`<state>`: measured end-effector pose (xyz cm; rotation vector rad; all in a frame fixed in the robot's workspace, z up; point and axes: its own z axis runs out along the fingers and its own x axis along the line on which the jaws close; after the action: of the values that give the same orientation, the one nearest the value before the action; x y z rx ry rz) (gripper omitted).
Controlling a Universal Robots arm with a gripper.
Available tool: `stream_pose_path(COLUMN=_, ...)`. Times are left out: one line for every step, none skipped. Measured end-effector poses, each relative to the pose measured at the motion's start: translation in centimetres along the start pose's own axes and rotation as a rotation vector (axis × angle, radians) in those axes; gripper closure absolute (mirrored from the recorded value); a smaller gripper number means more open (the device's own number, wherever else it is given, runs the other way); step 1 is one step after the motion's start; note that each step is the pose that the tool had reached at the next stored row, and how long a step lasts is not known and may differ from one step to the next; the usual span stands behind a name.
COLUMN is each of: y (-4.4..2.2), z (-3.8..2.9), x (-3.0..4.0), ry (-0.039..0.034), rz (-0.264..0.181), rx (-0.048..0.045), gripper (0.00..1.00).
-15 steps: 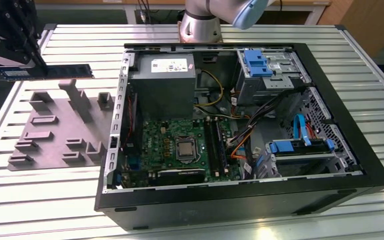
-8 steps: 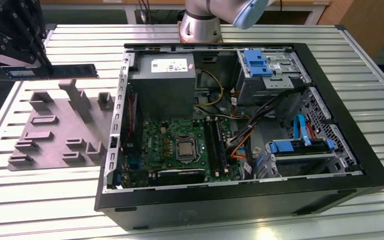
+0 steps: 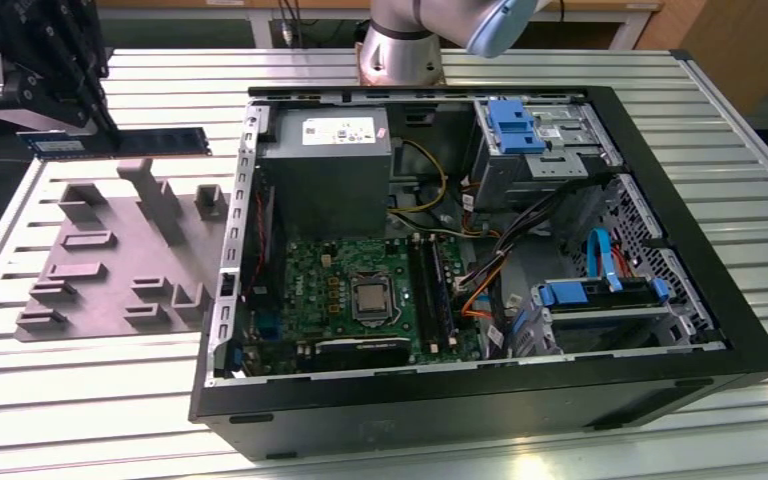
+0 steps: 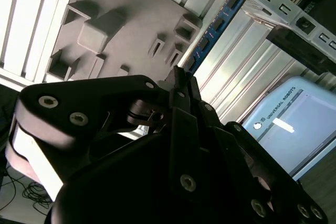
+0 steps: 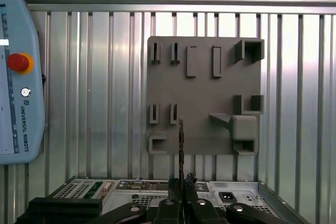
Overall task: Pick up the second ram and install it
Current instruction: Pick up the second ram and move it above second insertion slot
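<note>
My gripper hangs at the exterior view's far left, above the back edge of the grey holder plate, shut on the middle of the second ram. The stick is dark with a bluish label and juts level toward the computer case, clear of the plate. In the second wrist view the ram runs out from the gripper beside the holder plate. The first wrist view has it edge-on as a thin strip rising from the gripper. The motherboard's long black memory slots lie inside the case.
The open case holds a grey power supply, blue drive brackets and loose cables. The holder plate has several raised blocks and slots. A teach pendant lies on the ribbed metal table. The arm's base stands behind the case.
</note>
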<state>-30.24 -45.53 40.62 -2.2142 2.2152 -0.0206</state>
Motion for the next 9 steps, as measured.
stream_pose_path(y=-0.18, z=0.01, x=0.0, ry=0.0, rz=0.0, rx=0.0001, gripper=0.86)
stream_pose_path(y=-0.3, z=0.01, x=0.0, ry=0.0, rz=0.0, rx=0.0001, gripper=0.86)
stream_pose_path(y=-0.42, z=0.01, x=0.0, ry=0.0, rz=0.0, rx=0.0, gripper=0.86)
stream_pose_path(y=-0.54, z=0.01, x=0.0, ry=0.0001, rz=0.0, rx=0.0, gripper=0.86)
stream_pose_path(y=-0.66, z=0.01, x=0.0, ry=0.0, rz=0.0, rx=0.0001, gripper=0.86)
stream_pose_path(y=-0.77, z=0.01, x=0.0, ry=0.0, rz=0.0, rx=0.0, gripper=0.86)
stream_pose_path(y=-0.88, z=0.01, x=0.0, ry=0.0, rz=0.0, rx=0.0, gripper=0.86)
stream_pose_path(y=-0.99, z=0.02, x=0.0, ry=0.0, rz=0.0, rx=0.0, gripper=0.86)
stream_pose_path(y=-1.11, z=0.02, x=0.0, ry=0.0, rz=0.0, rx=0.0, gripper=0.86)
